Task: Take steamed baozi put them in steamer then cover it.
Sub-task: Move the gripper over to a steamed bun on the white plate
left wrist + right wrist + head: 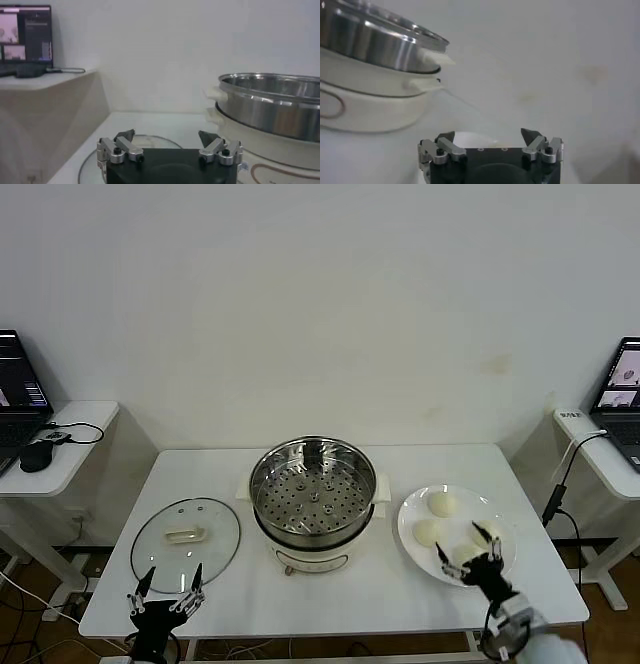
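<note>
So the steamer (314, 504) is sitting dead center on the white counter (220, 474), shiny pot on its cream base, perforated tray inside with nothing on it. The cover (185, 542) lies flat on the counter to the robot's left of the pot, glass with the little cream handle facing up. On the other side there's a white plate (505, 529) holding the steamed baozi (441, 503) (I can make out two clearly, plus a couple more partly hidden behind the arm). The right gripper (466, 546) is up above the near part of that plate, fingers spread wide, nothing pinched between them. In the right wrist view the white plate's edge shows just past its spread fingertips. The left gripper (168, 582) hangs at the near edge of the counter just in front of the cover, fingers splayed apart too, holding nothing. Laptops sit on side desks at either wall.
</note>
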Motion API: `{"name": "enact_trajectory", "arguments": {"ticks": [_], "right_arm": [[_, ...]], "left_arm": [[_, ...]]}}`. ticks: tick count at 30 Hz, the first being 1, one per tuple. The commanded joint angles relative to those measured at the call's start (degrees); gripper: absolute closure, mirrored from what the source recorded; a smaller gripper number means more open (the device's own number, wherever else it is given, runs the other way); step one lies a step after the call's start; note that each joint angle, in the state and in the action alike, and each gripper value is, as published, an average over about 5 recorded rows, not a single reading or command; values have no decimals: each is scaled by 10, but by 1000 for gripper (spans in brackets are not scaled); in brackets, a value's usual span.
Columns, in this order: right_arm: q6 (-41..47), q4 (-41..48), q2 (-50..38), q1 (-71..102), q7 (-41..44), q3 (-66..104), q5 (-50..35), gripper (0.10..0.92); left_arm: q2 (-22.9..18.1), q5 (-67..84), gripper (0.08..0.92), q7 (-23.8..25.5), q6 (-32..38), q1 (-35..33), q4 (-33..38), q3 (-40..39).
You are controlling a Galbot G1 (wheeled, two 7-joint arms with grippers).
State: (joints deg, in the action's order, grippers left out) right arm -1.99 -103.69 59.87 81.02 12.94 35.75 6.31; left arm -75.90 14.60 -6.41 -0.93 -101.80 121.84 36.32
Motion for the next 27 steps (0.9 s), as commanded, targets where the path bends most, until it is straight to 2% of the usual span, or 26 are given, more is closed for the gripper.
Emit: {"name": "enact_trajectory", "arguments": {"ticks": [1,6,10,20,27], "right_arm": [[57,78,-207,-197,149,-51,155,203],[51,143,-273,-323,245,-153,189,202],[33,222,-289,-458,314,-288,203,203],[-9,358,-237,-703,431,-588,126,203],[-3,427,-180,-753,437,-692,92,203]], "left_arm": [[2,-23,177,3,-7,10,16,4],[4,-20,177,0,-3,12,17,7],[6,-16,177,-3,-2,12,15,10],[11,-15,177,-15,11,9,4,20],[11,-19,177,-18,21,16,-2,25]]}}
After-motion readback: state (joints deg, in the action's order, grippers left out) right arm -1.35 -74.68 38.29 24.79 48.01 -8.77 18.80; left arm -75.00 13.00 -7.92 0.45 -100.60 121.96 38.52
